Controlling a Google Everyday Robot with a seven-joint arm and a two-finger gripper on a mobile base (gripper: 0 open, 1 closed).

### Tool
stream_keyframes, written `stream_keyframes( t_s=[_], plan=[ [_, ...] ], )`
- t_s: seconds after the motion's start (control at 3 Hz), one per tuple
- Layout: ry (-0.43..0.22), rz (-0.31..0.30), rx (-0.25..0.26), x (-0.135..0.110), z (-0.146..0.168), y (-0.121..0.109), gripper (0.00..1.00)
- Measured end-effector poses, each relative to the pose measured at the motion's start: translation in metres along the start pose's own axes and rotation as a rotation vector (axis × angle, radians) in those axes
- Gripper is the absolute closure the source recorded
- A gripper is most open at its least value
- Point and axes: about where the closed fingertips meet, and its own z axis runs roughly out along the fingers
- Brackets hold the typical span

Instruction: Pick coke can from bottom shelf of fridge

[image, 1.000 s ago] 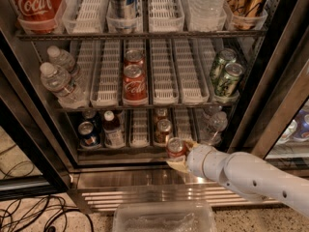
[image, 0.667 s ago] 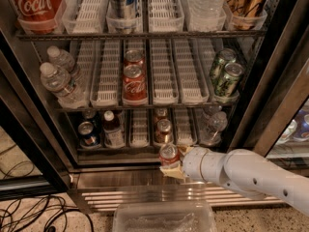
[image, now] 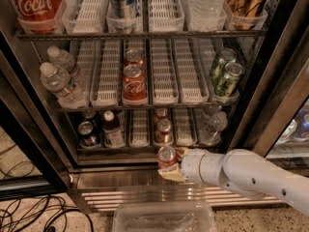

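Nearest, low in the middle, a clear plastic bin [image: 164,220] sits on the speckled floor, with black cables [image: 29,215] tangled to its left. Just beyond is the ribbed steel base of the fridge [image: 116,197].

The white arm [image: 256,175] reaches in from the right, low and nearly level, its wrist pointing left. The gripper [image: 170,165] hangs just in front of the front rail of the bottom shelf [image: 120,150], above the steel base. Its tan fingers [image: 170,175] are clamped on the coke can [image: 167,155], one on its near side and one on its far side. The can stands upright with its silver top up, outside the shelf.

On the shelf behind it, a brownish-red can [image: 164,130] stands in the lane straight beyond. A white-capped bottle [image: 114,129] and a dark blue can [image: 87,133] stand to the left, and a water bottle [image: 213,126] to the right.

Farther up, the middle rack holds two red cans [image: 134,82], green cans [image: 227,76] and water bottles [image: 60,81].
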Motion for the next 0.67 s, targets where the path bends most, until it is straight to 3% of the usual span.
stream_keyframes(
  t_s=[0.33, 0.67],
  plan=[
    [-0.023, -0.01, -0.086, -0.007, 0.01, 0.016, 1.0],
    [-0.077, -0.046, -0.221, -0.029, 0.018, 0.044, 1.0]
  ],
)
